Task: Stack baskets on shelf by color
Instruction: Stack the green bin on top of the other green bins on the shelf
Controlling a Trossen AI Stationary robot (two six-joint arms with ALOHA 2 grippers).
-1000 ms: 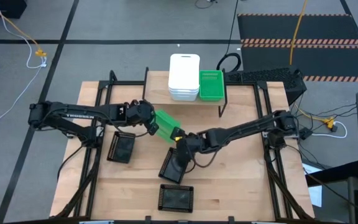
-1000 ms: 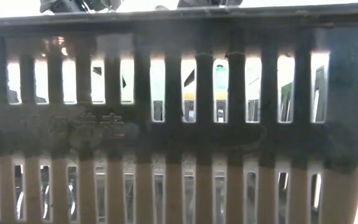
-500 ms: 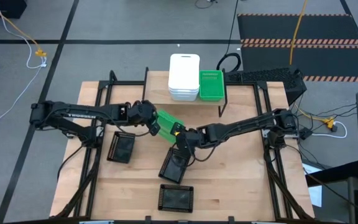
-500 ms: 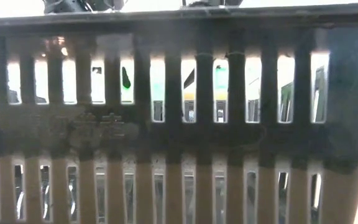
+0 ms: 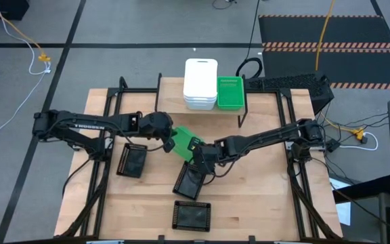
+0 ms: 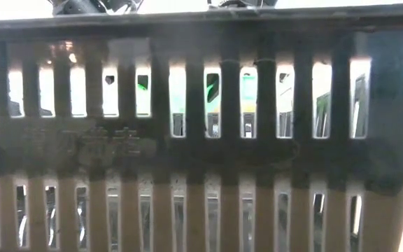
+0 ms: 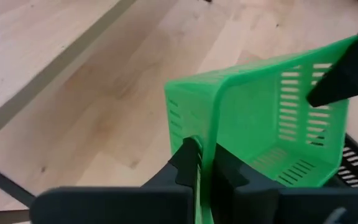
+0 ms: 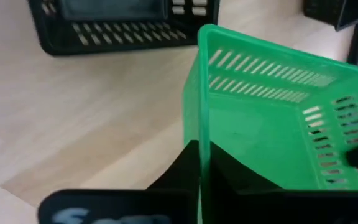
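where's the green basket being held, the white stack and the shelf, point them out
held green basket (image 5: 183, 143), high view, on its tilted floor.
white stack (image 5: 200, 78), high view, on the top basket's middle.
shelf (image 5: 171, 102), high view, on its bare board left of the stack.

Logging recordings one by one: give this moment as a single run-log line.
stage: handover | left pincer: shut on green basket | right pincer: shut on green basket | shelf: white stack, green stack

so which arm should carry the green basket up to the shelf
Probably right. Both tools, left and right, pinch the green basket, but the green stack sits on the shelf's right end.
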